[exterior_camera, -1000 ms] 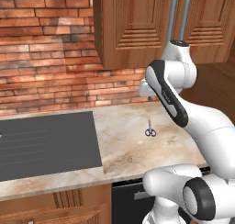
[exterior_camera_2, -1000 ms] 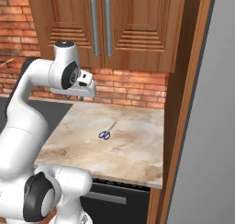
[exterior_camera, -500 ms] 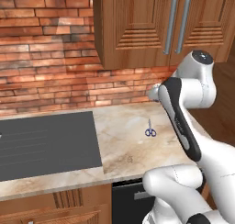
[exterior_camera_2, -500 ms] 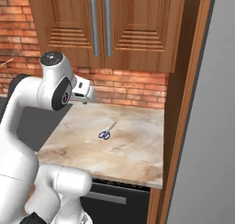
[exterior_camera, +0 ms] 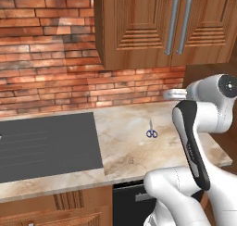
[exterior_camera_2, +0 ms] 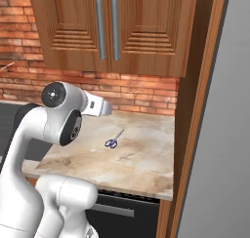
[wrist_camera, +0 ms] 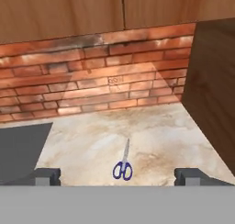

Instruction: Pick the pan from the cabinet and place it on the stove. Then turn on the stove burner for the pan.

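The cabinet hangs on the brick wall above the counter. Both of its raised-panel doors are shut, with the grey bar handles side by side. The pan is hidden. The sink's drainboard shows as a flat dark top at the left end of the counter, and its corner appears in the hand view. My gripper is open and holds nothing. Its fingertips stand far apart. It hovers over the marble counter below the cabinet, pointing at the back wall. The hand juts from the folded arm.
Small blue-handled scissors lie on the marble counter, also seen as scissors. A tall wooden side panel and a grey fridge wall close off the right. Brick backsplash runs behind.
The arm has folded down and swung right in the left base view, bringing the hand lower over the counter. The scissors and the cabinet doors have not moved.
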